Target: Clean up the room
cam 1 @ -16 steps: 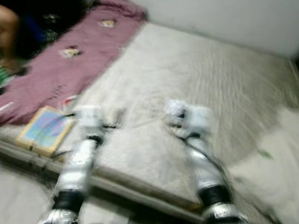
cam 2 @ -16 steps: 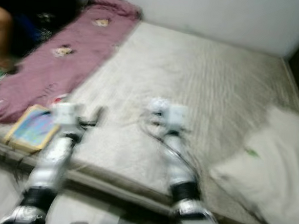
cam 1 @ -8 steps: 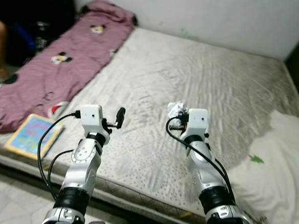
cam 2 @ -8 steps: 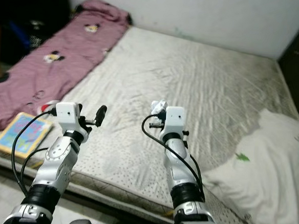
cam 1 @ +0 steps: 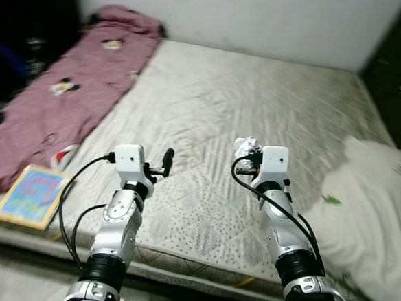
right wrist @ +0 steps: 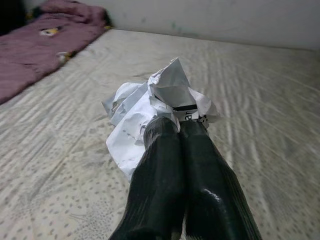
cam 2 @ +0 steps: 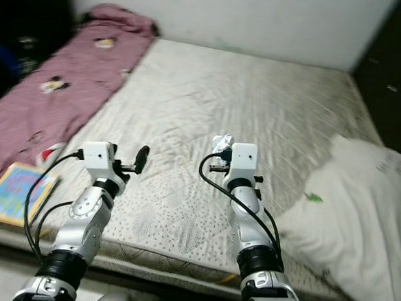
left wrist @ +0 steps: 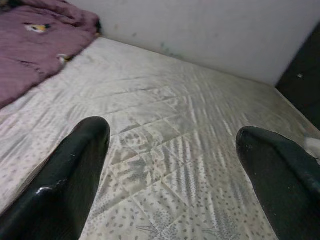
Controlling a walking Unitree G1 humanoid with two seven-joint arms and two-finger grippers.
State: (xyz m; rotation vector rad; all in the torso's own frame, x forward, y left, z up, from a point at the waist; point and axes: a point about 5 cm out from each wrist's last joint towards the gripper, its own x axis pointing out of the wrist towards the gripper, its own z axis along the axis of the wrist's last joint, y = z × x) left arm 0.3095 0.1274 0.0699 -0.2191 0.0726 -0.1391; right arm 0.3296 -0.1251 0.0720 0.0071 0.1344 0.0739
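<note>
Paper wad point(right wrist: 160, 107): 1, in right end effector point(right wrist: 176, 127).

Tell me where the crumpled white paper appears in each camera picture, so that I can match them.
Left eye view: crumpled paper at the right gripper, centre, over the mattress.
Right eye view: crumpled paper, centre, same grip.
Left wrist view: not in it.
Right wrist view: crumpled paper, centre, pinched between the black fingers.
Shared landmark: maroon blanket.

One crumpled paper point(right wrist: 150, 107), one book point(cam 1: 31, 195), one pillow point(cam 2: 351, 209)
</note>
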